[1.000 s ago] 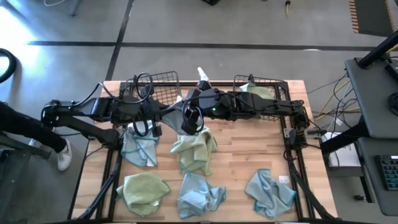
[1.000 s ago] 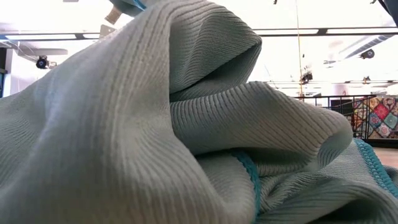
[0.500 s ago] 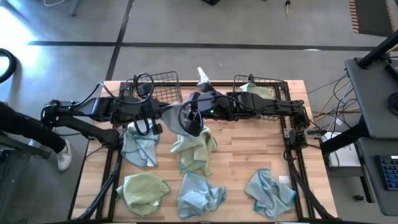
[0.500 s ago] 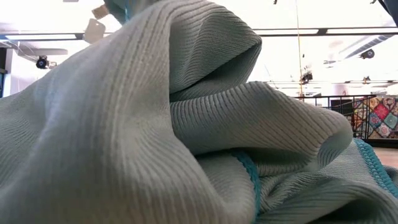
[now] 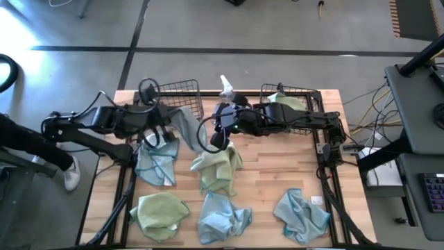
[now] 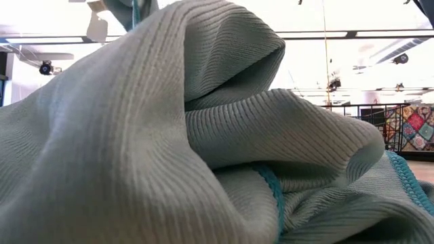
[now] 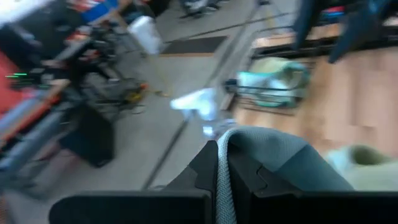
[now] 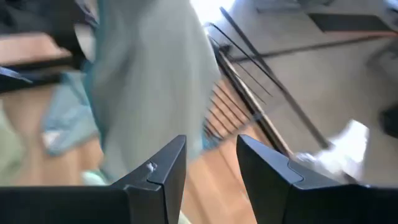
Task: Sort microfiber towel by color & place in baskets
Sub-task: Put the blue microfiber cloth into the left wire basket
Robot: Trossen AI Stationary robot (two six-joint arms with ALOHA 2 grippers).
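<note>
Desk (image 5: 263,177): wooden top, carrying the cloths, both baskets and both arms.
Left basket (image 5: 182,89): black wire mesh, at the far edge on the left half; the carried towel hangs just in front of it.
Right basket (image 5: 300,92): at the far edge on the right half, with a pale yellow-green towel (image 5: 286,102) inside.
Loose towels: light blue ones at near right (image 5: 300,214), near centre (image 5: 222,217) and left (image 5: 154,164); pale yellow-green ones at centre (image 5: 216,167) and near left (image 5: 159,212).
Carried towel (image 5: 184,126): grey-blue, draped down from the left gripper.
Left gripper (image 7: 223,163): fingers closed, pinching the carried towel's edge.
Right gripper (image 8: 211,155): fingers apart, nothing between them, near the desk's middle just beside the carried towel.
Spray bottle (image 5: 226,87): between the baskets.
</note>
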